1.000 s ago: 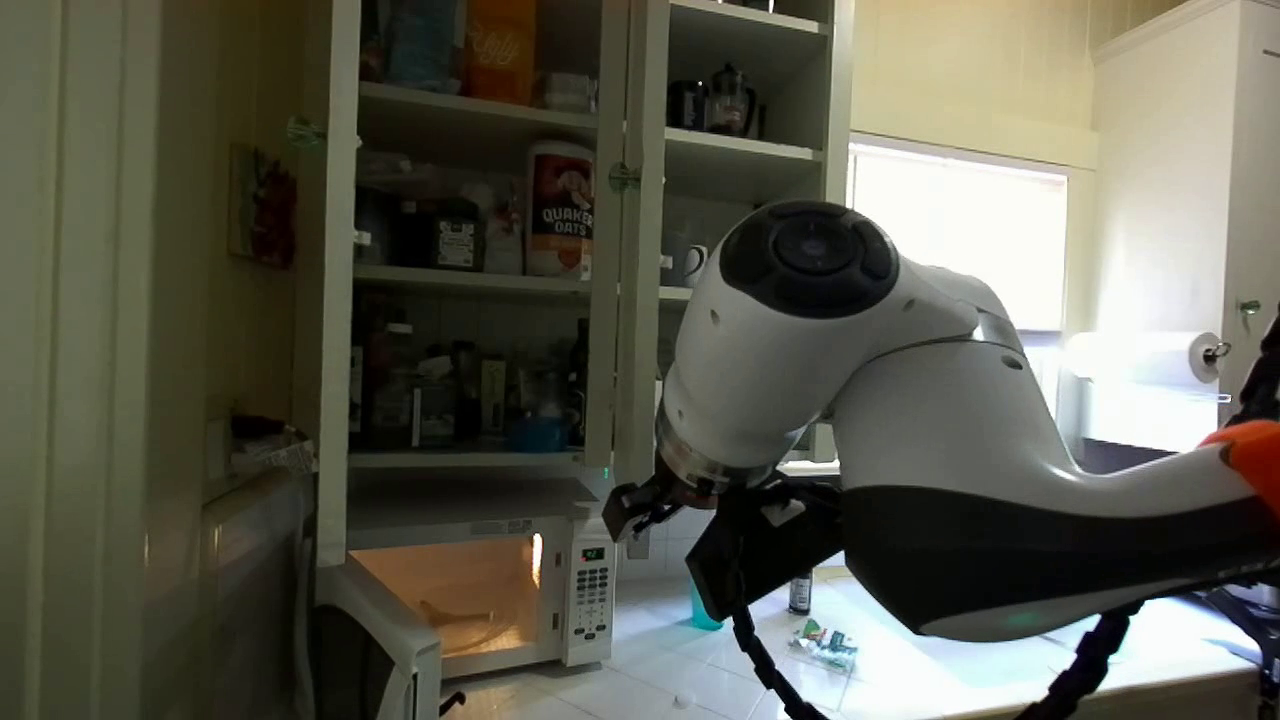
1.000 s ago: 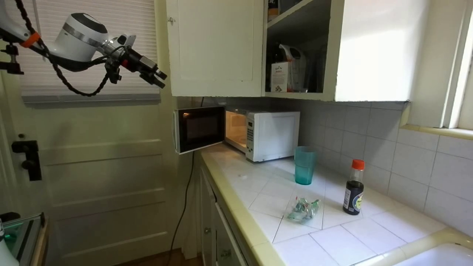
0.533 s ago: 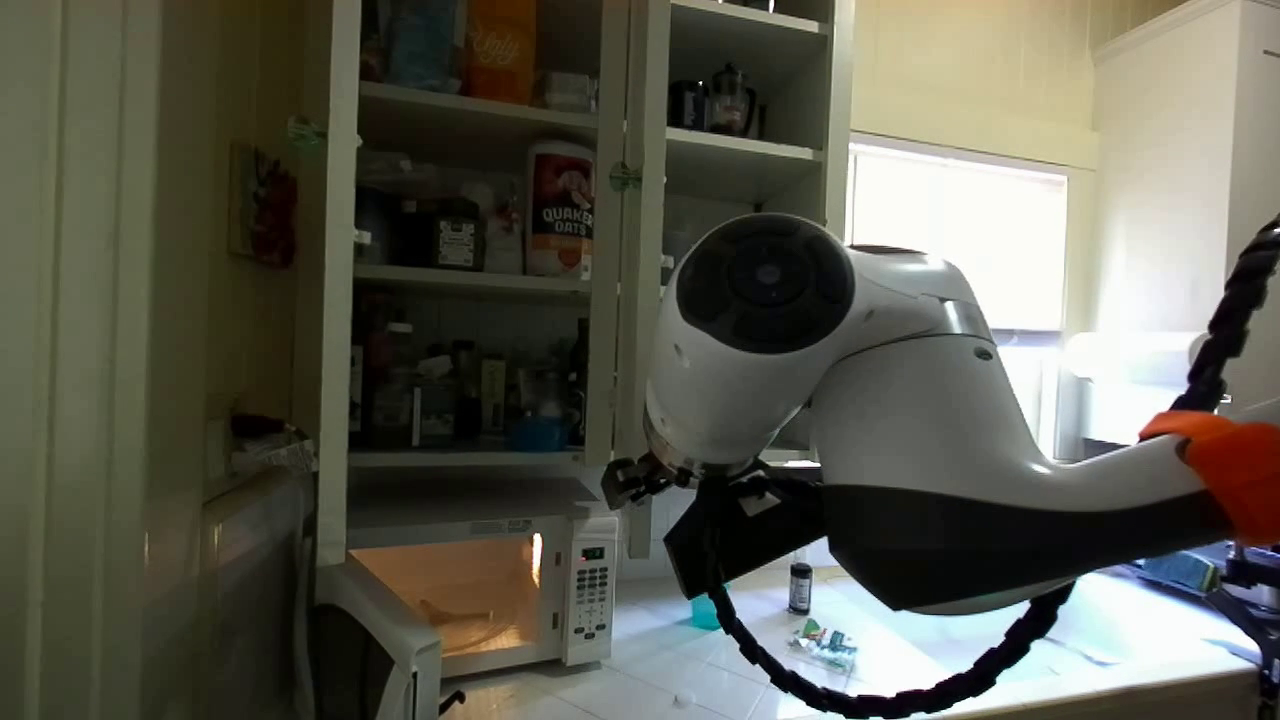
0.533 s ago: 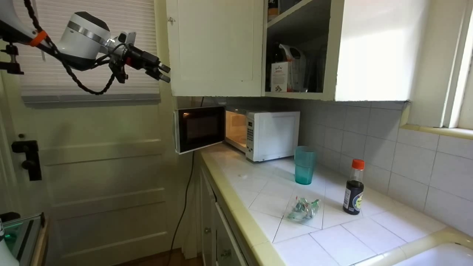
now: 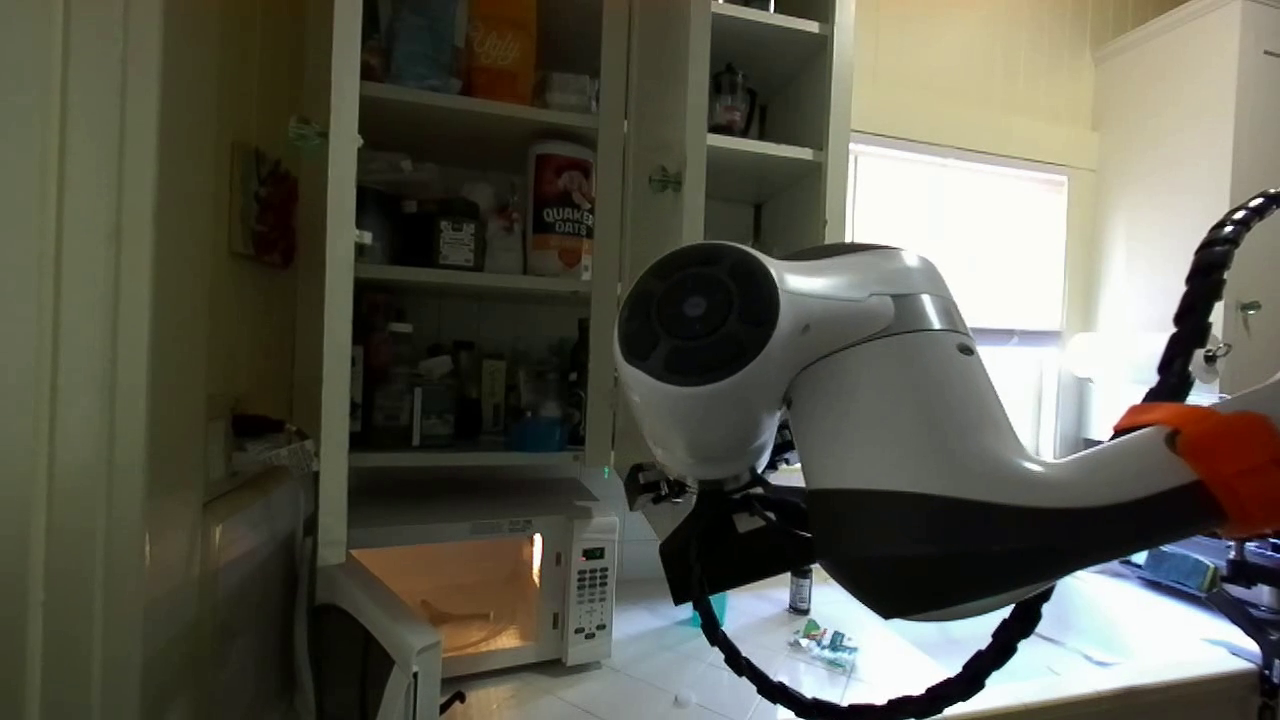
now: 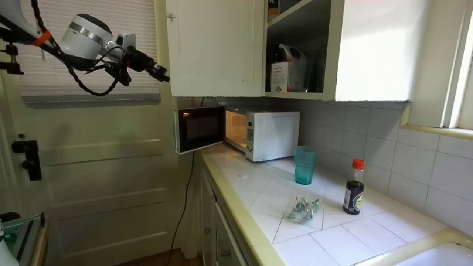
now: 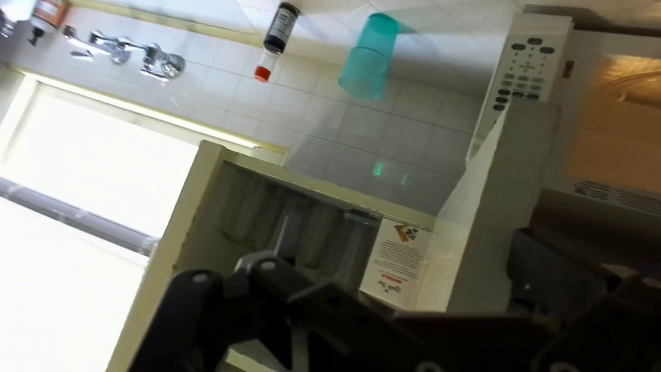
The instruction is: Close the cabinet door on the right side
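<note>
Holding gripper (image 6: 164,74) spread, gripping nothing, sitting at free edge of cab. door (image 6: 218,48) hanging open off R-hand cabinet (image 6: 333,55); poss. touching, can't tell. Prob. being at push-to-close step; next needing steady pressure on outer face, swinging it home.

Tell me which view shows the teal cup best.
The wrist view: there the teal cup looks largest and fully uncovered, though upside down. Both exterior views show it smaller; in an exterior view the robot arm hides much of it.
</note>
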### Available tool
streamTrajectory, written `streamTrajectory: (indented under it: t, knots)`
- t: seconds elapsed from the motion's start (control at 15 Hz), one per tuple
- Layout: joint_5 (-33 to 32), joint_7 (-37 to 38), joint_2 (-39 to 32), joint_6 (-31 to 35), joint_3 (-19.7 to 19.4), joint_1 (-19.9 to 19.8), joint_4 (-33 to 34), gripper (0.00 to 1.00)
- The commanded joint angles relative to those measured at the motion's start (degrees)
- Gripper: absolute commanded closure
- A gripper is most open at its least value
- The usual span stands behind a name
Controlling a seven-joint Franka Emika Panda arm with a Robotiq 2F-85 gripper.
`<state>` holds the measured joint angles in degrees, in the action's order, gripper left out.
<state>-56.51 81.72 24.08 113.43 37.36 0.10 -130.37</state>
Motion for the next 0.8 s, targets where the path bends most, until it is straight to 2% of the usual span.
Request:
streamTrajectory:
  t: [0.0,0.2,0.73]
  knots:
    - [0.7,7.5,0.5,-8.0,-4.5,4.5,0.1,0.00]
    - [0.5,8.6,-0.5,-10.5,-7.1,8.9,0.1,0.00]
    - [1.1,8.9,-3.6,-16.7,-7.4,16.8,2.7,0.00]
